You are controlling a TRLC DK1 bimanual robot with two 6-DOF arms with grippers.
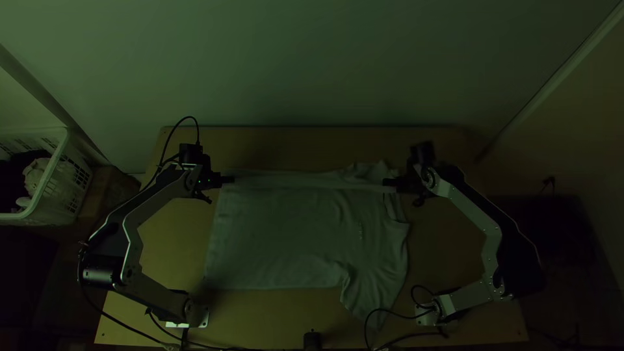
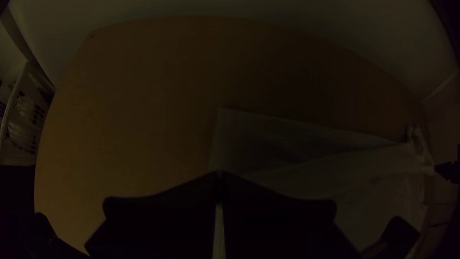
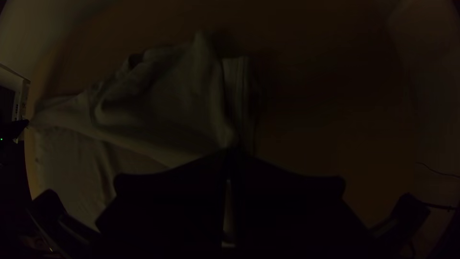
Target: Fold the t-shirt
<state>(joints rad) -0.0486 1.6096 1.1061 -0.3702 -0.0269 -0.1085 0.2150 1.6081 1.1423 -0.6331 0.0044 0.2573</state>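
Pretty dim wooden table (image 1: 172,244) | t-shirt (image 1: 273,234) mostly spread | you've got left gripper (image 1: 227,179) and right gripper (image 1: 390,182) both clamped on its far part

Left arm's silver-grey angular metal links (image 1: 153,198), dotted with small screws; bulky black elbow housing (image 1: 104,270); pale metal base plate (image 1: 204,318). Thin black cable (image 1: 174,132) looping at wrist, tiny green lights (image 1: 199,182) on black wrist housing (image 1: 190,155). Right arm's matching silver-grey links (image 1: 471,211), dark screw heads along them, black elbow casing (image 1: 522,266), black cables (image 1: 406,316) curling around base. Left gripper (image 1: 232,179) and right gripper (image 1: 385,182) matt black, each with two wide flat fingers (image 2: 163,220), outlines tapering to blunt points.
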